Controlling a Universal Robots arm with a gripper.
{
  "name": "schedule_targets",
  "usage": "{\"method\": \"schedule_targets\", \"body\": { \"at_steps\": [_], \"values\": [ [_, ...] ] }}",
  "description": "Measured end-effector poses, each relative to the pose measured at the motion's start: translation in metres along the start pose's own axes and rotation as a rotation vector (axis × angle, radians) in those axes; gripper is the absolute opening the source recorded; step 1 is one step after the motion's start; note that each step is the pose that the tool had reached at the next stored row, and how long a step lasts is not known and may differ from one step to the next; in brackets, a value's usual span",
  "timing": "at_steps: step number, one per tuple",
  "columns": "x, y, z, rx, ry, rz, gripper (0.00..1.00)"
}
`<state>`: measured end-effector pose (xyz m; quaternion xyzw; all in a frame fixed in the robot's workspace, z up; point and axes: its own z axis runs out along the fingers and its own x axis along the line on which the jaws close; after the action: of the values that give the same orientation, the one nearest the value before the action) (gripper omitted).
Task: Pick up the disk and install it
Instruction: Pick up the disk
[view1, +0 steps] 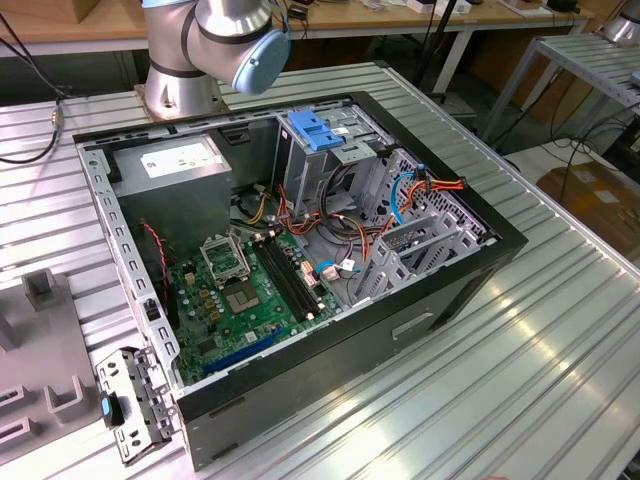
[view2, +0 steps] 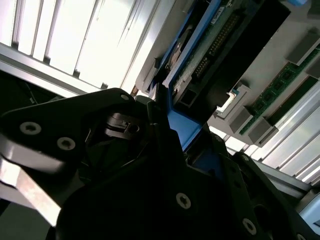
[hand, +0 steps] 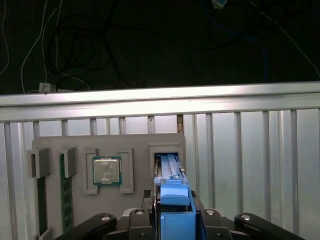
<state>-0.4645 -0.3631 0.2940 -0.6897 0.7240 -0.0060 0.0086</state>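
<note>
In the first wrist view the end effector (hand: 174, 216) is clamped on the disk (hand: 172, 192). The disk stands on edge, its far end at a slot in the grey holder tray (hand: 140, 142) on the ribbed worktop (hand: 250, 160). A processor chip (hand: 106, 170) and memory sticks (hand: 63, 195) lie beside that slot. In the exterior view, tangled cables (view1: 345, 228) crowd the open computer case (view1: 450, 290) around its drive cage (view1: 298, 178).

Exterior view: ribbed metal tabletop (view1: 540, 330) carries open computer case (view1: 330, 375) at frame centre, grey fixture tray (view1: 40, 370) lower left, arm base (view1: 175, 92) upper left.
</note>
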Motion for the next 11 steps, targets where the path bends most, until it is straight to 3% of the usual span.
{"method": "schedule_targets", "body": {
  "at_steps": [7,11],
  "values": [
    [0.0000,0.0000,-0.0003,0.0003,-0.0002,0.000,0.37],
    [0.0000,-0.0001,-0.0044,0.0001,0.0000,0.000,0.37]
  ]
}}
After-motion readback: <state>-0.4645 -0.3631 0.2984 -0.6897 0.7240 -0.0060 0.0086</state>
